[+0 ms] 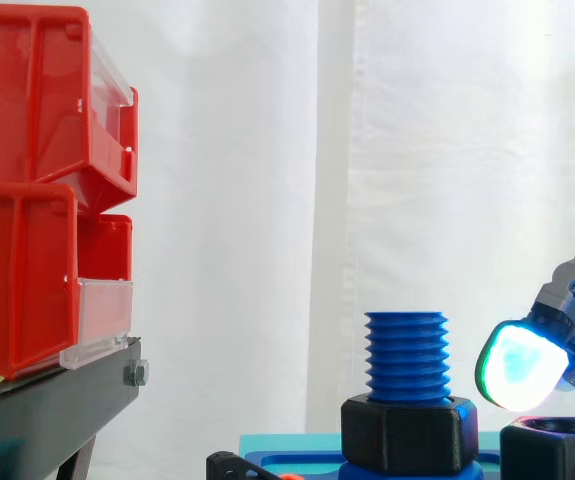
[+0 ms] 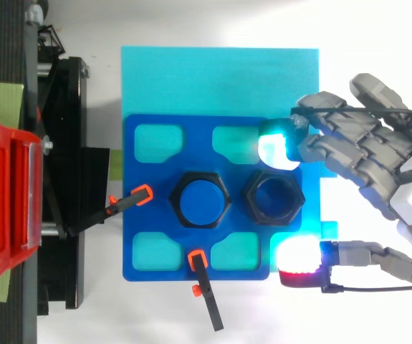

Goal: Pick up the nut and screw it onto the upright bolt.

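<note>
A blue threaded bolt (image 1: 407,355) stands upright on the blue plate (image 2: 145,236), with a black hex nut (image 1: 405,432) seated round its base. Just right of it a second black nut (image 2: 274,198) lies flat and loose on the plate, and its rim (image 1: 557,445) also shows in the side view. The hand (image 2: 406,179) reaches in from the right and is open. Its cyan-white glowing fingertips (image 2: 277,147) hover past the far side of the loose nut. The red-glowing thumb pad (image 2: 299,266) sits on the near side. Neither touches the nut.
Red bins (image 1: 37,190) are stacked on a black stand (image 1: 47,400) to the left. Two black clamps with orange tips (image 2: 128,203) (image 2: 204,287) hold the blue plate, which lies on a cyan mat (image 2: 220,79). A white curtain hangs behind.
</note>
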